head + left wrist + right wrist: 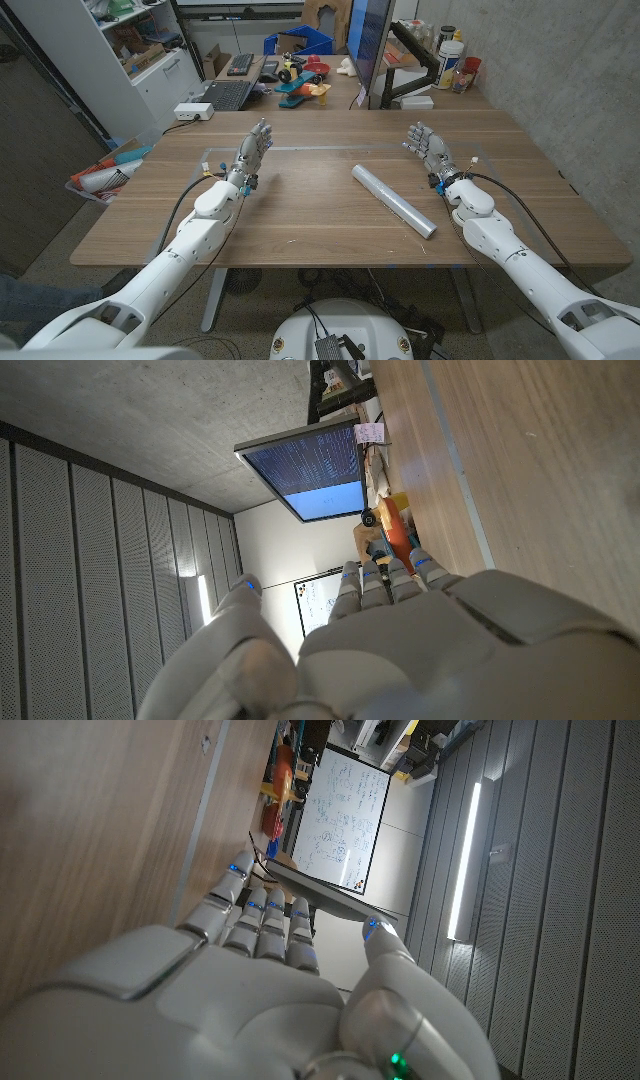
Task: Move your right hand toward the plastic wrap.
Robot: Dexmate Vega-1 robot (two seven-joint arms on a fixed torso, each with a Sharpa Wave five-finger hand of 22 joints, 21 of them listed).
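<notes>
Wrap [393, 199] lies on the table [300, 215] as a silver roll, angled from the middle toward your right arm, well apart from both hands. Your right hand [427, 146] stands beyond the roll's far end and off to its right, fingers loosely spread and reaching forward, holding nothing. Your left hand [250, 155] stands the same way on the opposite side, fingers apart and empty, with a monitor [368, 40] behind the table.

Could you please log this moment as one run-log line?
right hand: open, apart from silver plastic wrap roll | left hand: open | roll: lying on wooden table
</notes>
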